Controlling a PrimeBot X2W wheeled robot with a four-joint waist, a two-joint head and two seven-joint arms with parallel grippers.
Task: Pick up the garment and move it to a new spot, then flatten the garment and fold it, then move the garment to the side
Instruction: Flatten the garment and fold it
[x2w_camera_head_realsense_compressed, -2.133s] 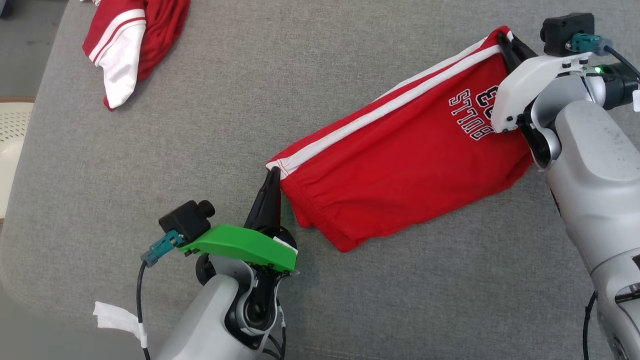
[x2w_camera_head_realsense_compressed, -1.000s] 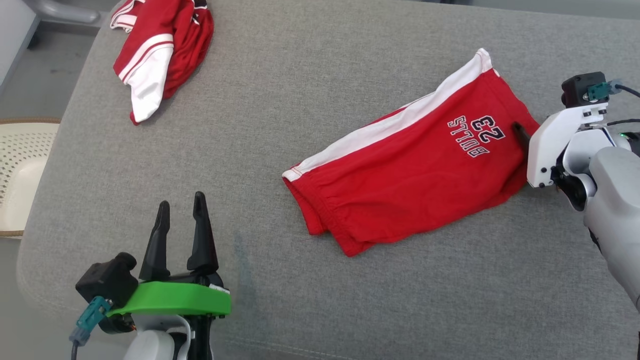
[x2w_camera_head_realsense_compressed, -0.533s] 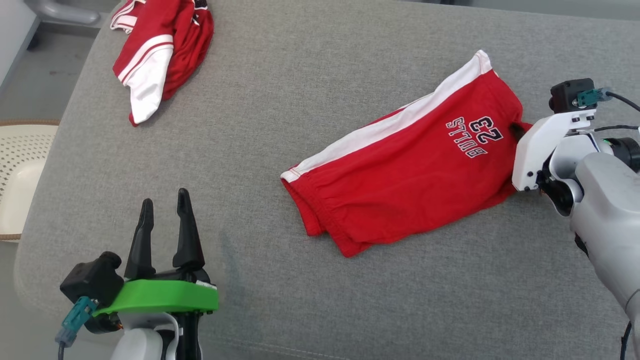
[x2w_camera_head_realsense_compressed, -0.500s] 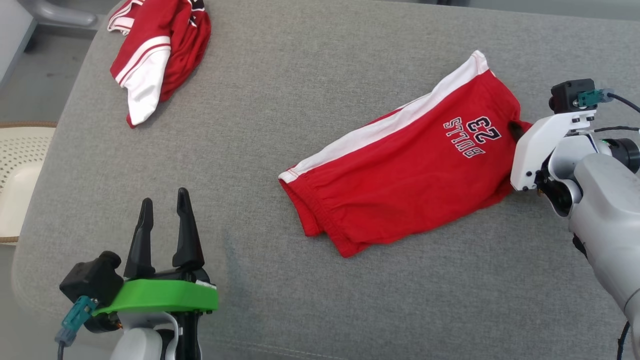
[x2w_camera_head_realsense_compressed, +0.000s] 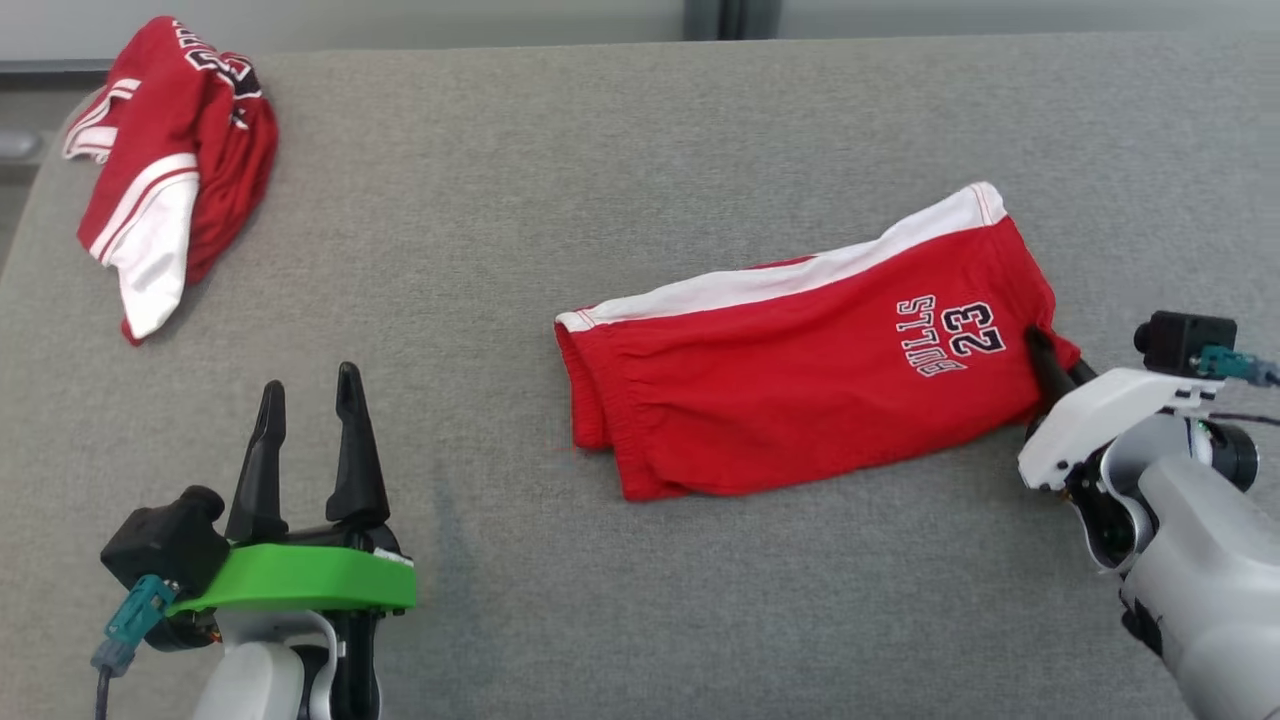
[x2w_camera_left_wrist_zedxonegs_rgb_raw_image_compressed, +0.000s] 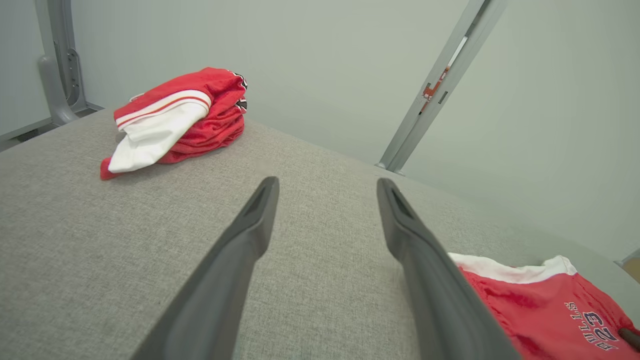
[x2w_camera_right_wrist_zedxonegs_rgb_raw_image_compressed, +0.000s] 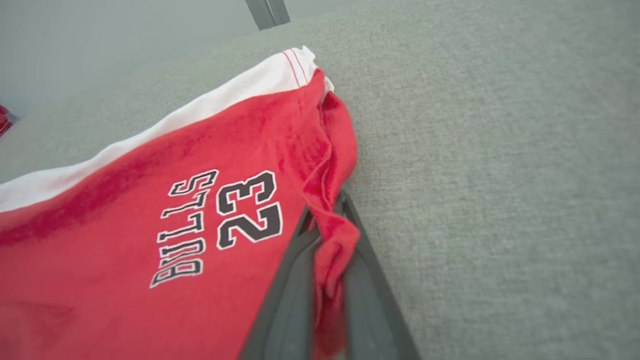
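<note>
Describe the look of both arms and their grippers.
Both arms are pale silver-grey, each gripper ending in two long, dark, tapering fingers. The left gripper carries a green wrist plate, the right gripper a white wrist plate. Each plate bears a black camera with a teal cable plug.

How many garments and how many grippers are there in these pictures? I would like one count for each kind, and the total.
Garments: 2 (red shorts, crumpled red-and-white garment)
Grippers: 2 (left gripper, open; right gripper, shut on the shorts)
Total: 4
</note>
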